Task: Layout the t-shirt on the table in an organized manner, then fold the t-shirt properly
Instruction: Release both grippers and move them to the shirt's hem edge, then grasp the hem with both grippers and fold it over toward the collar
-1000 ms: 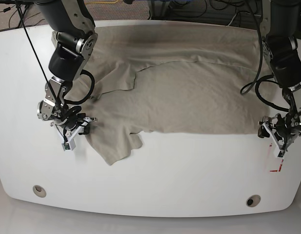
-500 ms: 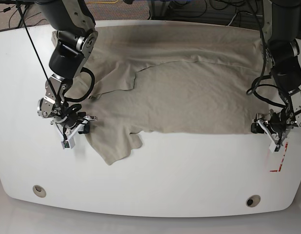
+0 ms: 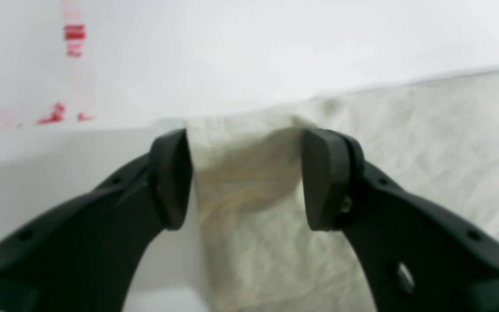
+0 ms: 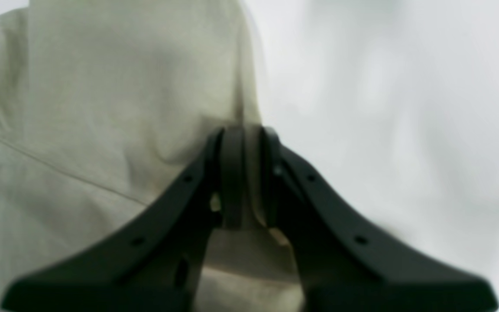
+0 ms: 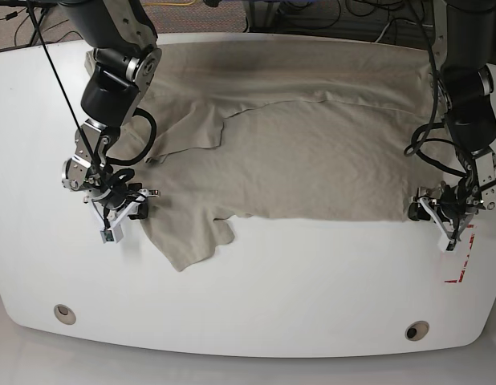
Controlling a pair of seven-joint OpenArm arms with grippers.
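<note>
At the left of the base view the right gripper is pinched tight on a fold of the t-shirt, its tips buried in cloth in the blurry wrist view. The beige shirt lies spread across the far half of the table, one flap trailing forward. At the right, the left gripper stands wide apart, straddling the hem corner without gripping, beside red tape

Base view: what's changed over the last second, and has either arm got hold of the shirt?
The left gripper lowered a little at the t-shirt corner; its open jaws now straddle the fabric, not yet closed. The right gripper stayed shut on the shirt's edge, barely shifting. The shirt's lay is unchanged.
</note>
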